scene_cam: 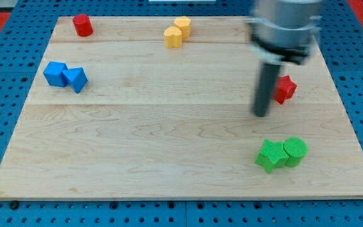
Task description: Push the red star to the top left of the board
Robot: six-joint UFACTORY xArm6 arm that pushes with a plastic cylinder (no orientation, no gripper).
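Observation:
The red star point(285, 88) lies on the wooden board point(169, 139) at the view's right, partly behind the rod. My tip point(261, 115) rests on the board just to the left of and below the star, a small gap apart from it. A red cylinder point(82, 25) stands at the board's top left corner.
Two yellow blocks point(178, 32) touch each other at the top middle. Two blue blocks point(65, 75) sit together at the left. A green star point(271, 156) and a green cylinder point(294, 151) sit together at the bottom right, below my tip.

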